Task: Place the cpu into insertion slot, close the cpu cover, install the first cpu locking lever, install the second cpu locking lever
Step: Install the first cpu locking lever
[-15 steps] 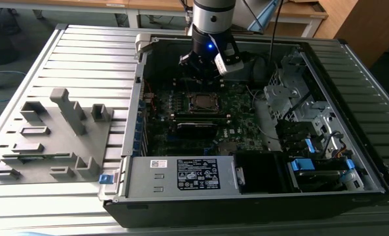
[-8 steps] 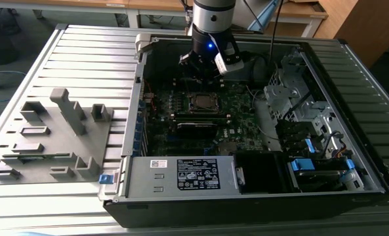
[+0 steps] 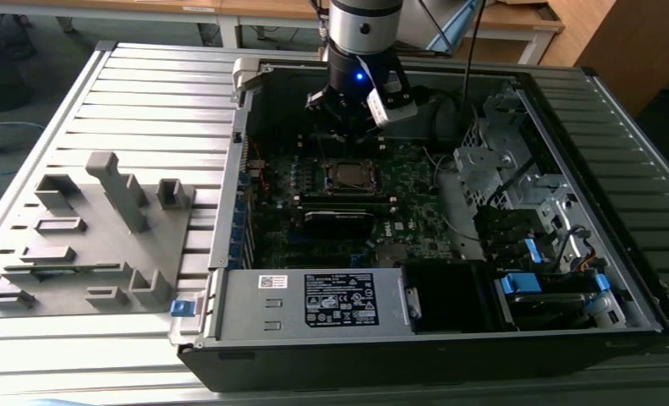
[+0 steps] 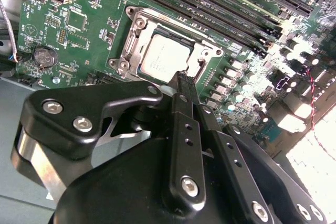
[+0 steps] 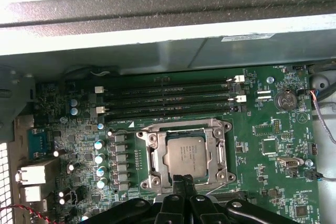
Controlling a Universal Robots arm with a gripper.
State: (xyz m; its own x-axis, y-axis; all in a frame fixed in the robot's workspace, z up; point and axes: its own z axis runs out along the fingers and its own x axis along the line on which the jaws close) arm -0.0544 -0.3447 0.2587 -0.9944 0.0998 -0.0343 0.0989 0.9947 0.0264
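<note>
The cpu (image 5: pixel 184 155) sits in its socket on the green motherboard (image 5: pixel 252 183), and the cpu cover (image 5: pixel 153 158) lies flat around it, its cut-out showing the grey chip top. The gripper (image 5: pixel 183 179) hangs just over the socket's edge, its two black fingers (image 4: pixel 181 119) pressed together with nothing between them. Whether the tip touches the cover I cannot tell. In the exterior view the arm (image 3: pixel 364 34) reaches down into the open case (image 3: pixel 230 203), which lies on a slatted table (image 3: pixel 131 93) beside a grey fixture (image 3: pixel 86 254)
</note>
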